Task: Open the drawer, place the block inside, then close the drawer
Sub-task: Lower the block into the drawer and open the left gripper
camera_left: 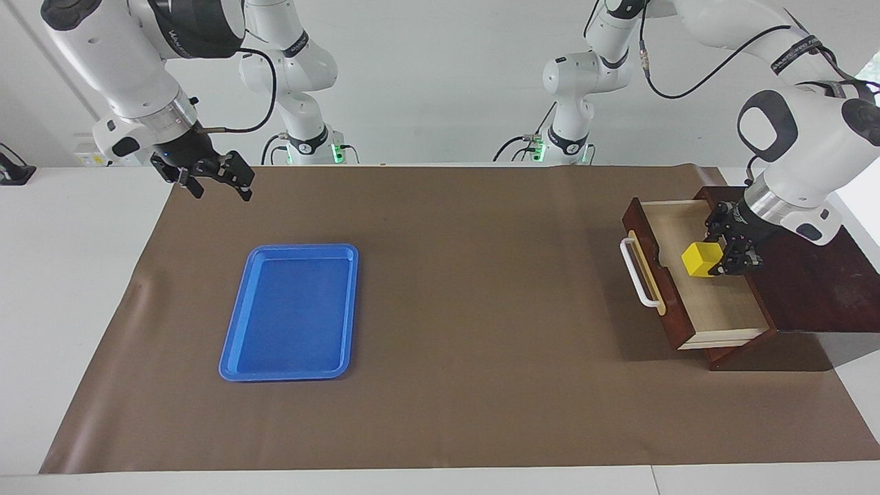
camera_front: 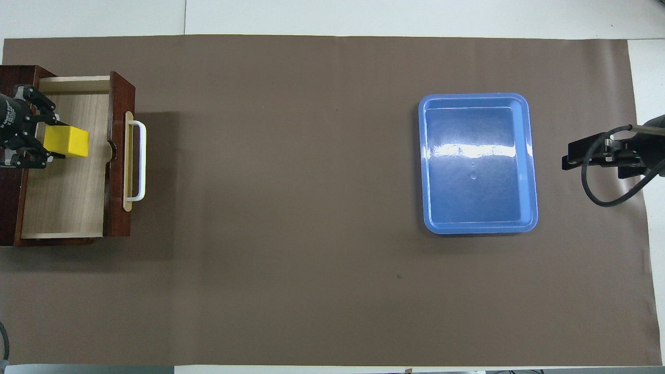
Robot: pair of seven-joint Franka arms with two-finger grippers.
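The drawer stands pulled out of its dark wooden box, its pale inside showing and its white bar handle facing the table's middle. My left gripper is shut on the yellow block and holds it low inside the drawer; whether the block touches the floor I cannot tell. From overhead the block sits over the drawer with the left gripper reaching in from the box side. My right gripper hangs open and empty in the air over the brown mat, beside the tray's outer long side.
A flat blue tray lies empty on the brown mat toward the right arm's end of the table. The dark wooden box sits at the left arm's end. Overhead, the right gripper shows beside the tray.
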